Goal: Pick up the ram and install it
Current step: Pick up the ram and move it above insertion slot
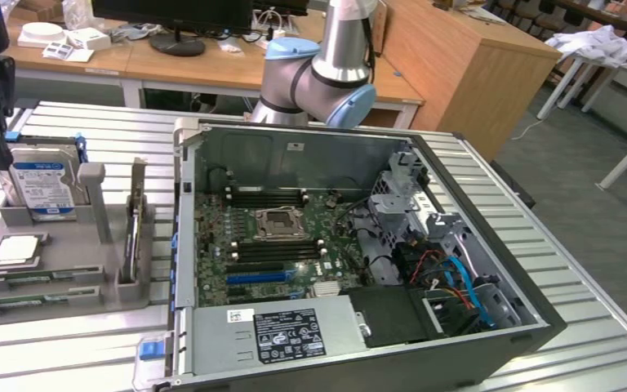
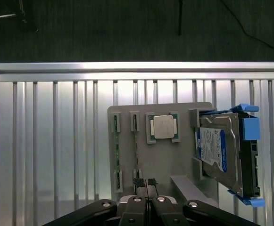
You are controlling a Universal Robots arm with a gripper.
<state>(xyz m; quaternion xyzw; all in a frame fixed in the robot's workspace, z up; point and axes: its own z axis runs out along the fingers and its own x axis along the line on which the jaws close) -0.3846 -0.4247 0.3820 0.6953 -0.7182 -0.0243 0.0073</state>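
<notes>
End effector (image 2: 145, 181) hangs closed and empty over the gray holder (image 2: 174, 157), where the ram (image 1: 136, 229) stands on edge in its slot. A sound pick calls for jaws opened, centred across the board and squared to it.

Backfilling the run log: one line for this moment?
gripper: shut, nothing in it, over gray tray | ram: upright in tray slot, not yet picked up | computer case: open

Exterior view looks obliquely down over the table (image 1: 58, 353); wrist view, closer, faces straight down; both show the grey tray (image 1: 68, 287) (image 2: 184, 157)
</notes>
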